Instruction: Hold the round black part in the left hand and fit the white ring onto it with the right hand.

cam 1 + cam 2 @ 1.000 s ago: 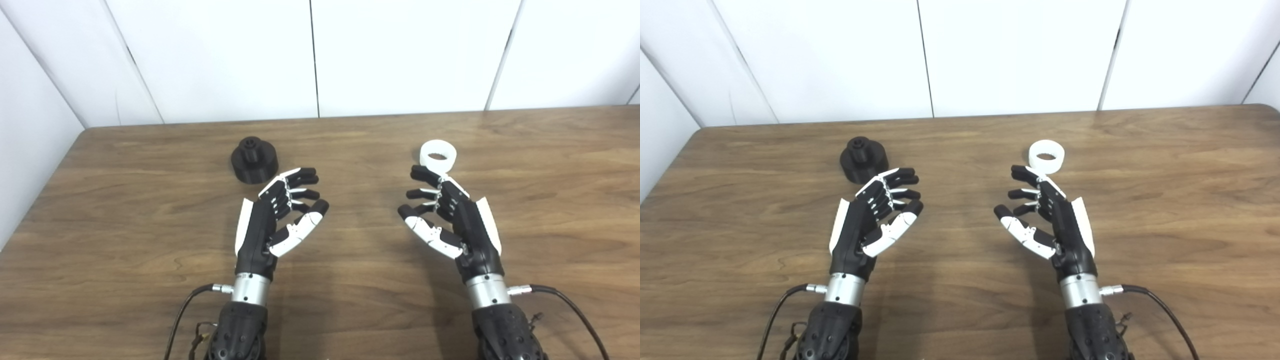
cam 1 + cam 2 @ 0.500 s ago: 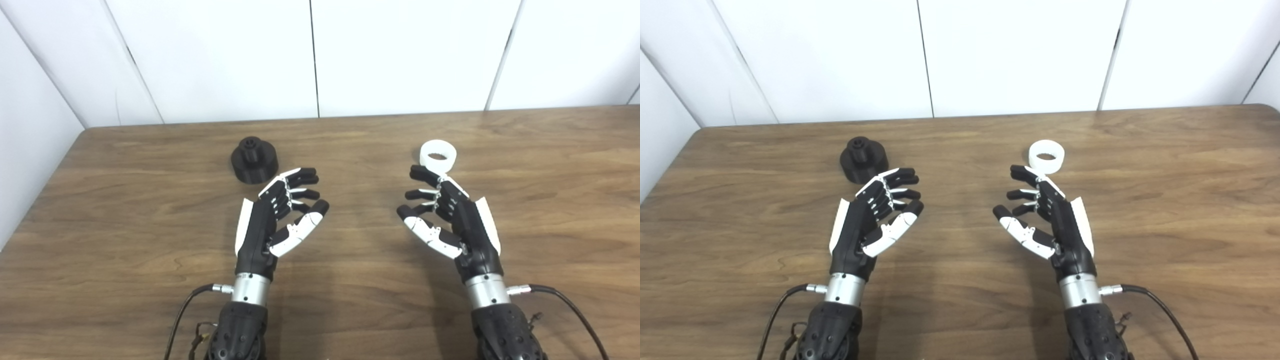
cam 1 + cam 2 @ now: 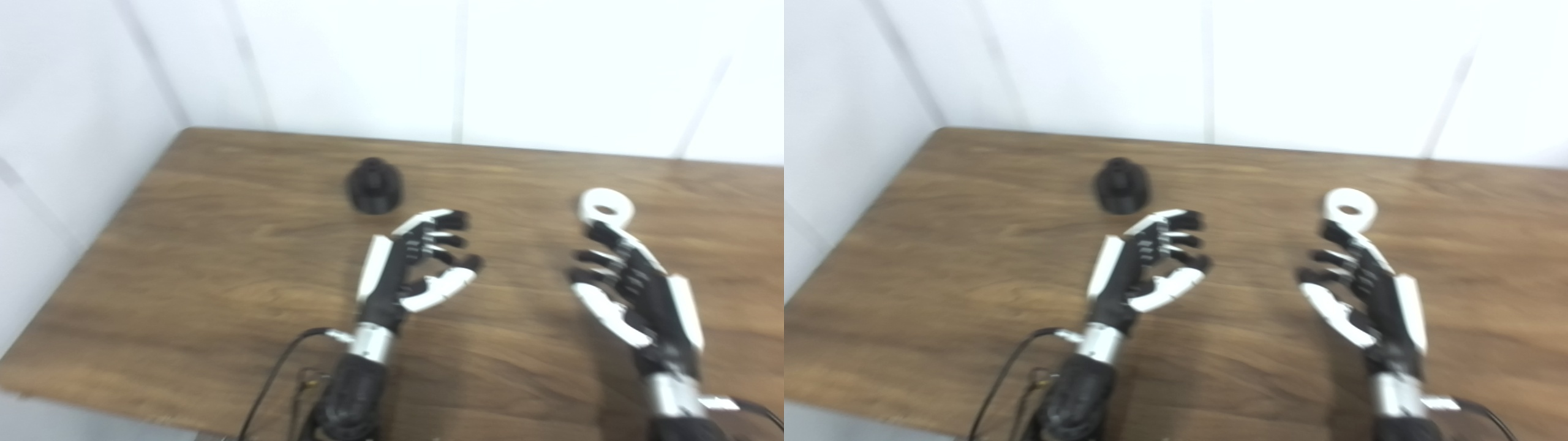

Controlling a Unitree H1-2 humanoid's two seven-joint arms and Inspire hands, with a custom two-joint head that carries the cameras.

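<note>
The round black part (image 3: 374,185) sits on the wooden table (image 3: 202,245), just left of centre. My left hand (image 3: 416,263) is open and empty, palm inward, just below and right of it, apart from it. The white ring (image 3: 606,208) lies flat on the table at the right. My right hand (image 3: 631,288) is open and empty, its fingertips (image 3: 597,231) right at the ring's near edge. Both views are blurred. The part (image 3: 1121,184) and ring (image 3: 1350,208) also show in the right eye view.
White wall panels (image 3: 367,61) stand behind the table and along its left side. The table's near left edge (image 3: 92,395) shows at the bottom. A black cable (image 3: 275,373) runs from my left wrist.
The whole picture has shifted right and tilted and blurred, so the camera has moved. The hands, the black part and the ring keep the same places relative to each other.
</note>
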